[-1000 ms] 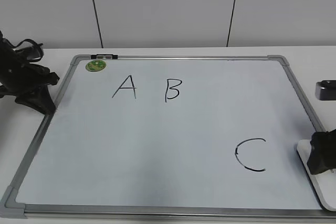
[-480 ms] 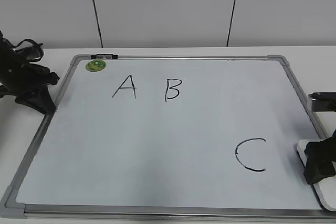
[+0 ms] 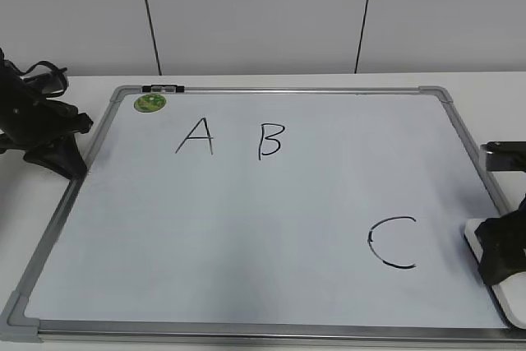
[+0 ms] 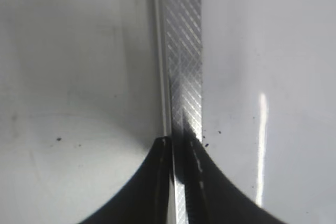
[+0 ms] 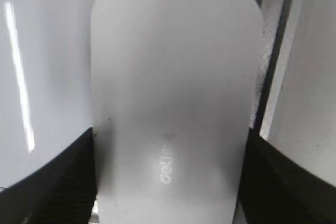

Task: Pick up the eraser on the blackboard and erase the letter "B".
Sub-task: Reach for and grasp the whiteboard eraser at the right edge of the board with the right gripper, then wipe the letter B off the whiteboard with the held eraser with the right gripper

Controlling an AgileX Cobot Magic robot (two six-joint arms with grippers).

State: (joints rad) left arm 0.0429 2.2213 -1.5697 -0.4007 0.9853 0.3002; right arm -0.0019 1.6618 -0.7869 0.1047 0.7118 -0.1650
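Right gripper, fingers flanking and touching the white eraser, which lies at the blackboard's right edge, well apart from letter "B". Left gripper, pressed together, rests over the left frame.

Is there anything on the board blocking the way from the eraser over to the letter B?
Nothing visible does. The eraser sits at the right edge of the blackboard, with the right gripper around it. Between it and the letter "B" there is only bare board; the letter "C" is just flat marker.
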